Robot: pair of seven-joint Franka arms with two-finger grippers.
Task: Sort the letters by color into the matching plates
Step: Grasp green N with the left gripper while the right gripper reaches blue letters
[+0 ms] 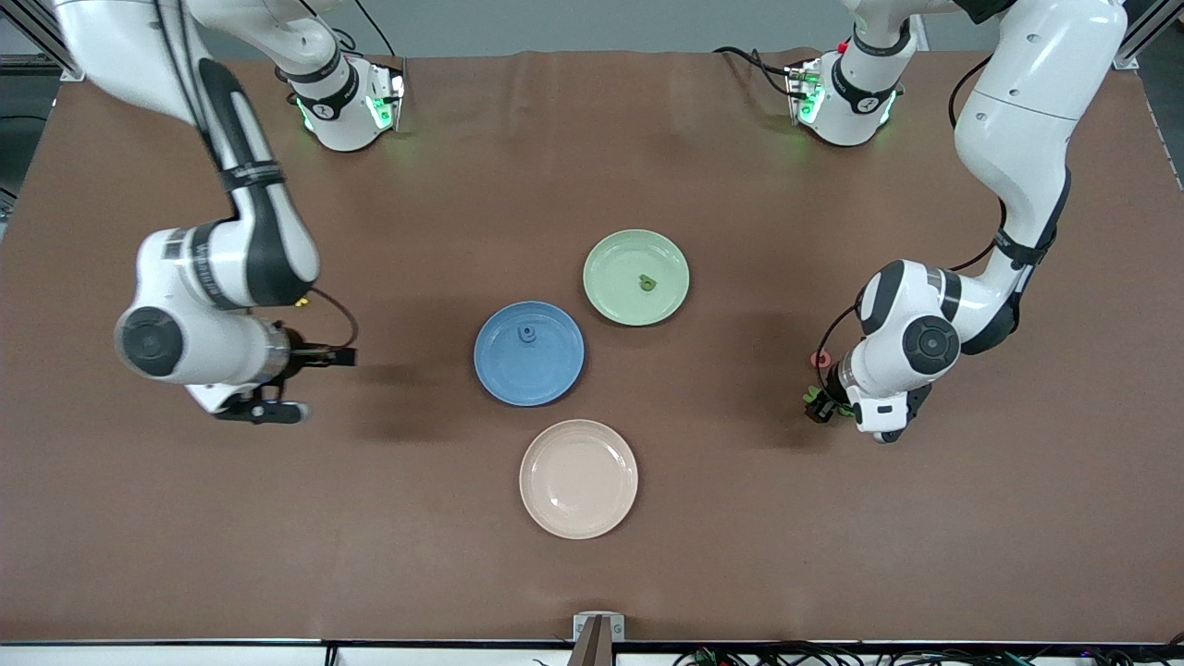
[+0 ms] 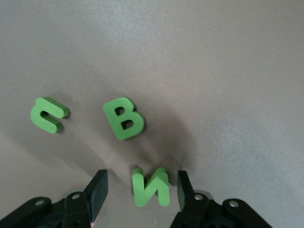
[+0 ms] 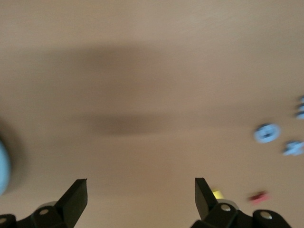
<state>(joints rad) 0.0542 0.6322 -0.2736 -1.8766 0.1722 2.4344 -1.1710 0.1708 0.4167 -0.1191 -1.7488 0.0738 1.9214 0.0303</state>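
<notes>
Letters are the job here: a green N (image 2: 152,187) lies flat on the brown table (image 1: 370,518) between the fingers of the left gripper (image 2: 141,189), which stand apart on either side of it without touching it. Two more green ones, a B (image 2: 124,118) and a C (image 2: 47,114), lie just beside it.

Being small foam pieces, they should be light, soft and a little springy, so a pinch across the N's flat sides, low to the table, seems best.

One green letter (image 1: 647,284) sits in the green plate (image 1: 615,305), a blue one (image 1: 527,334) in the blue plate (image 1: 504,379).

The right gripper (image 3: 141,194) hovers over bare table toward its arm's end, fingers wide apart and empty. Its view is blurred; the pale shapes there cannot be read. In the front view the left arm hides most of its pile.
</notes>
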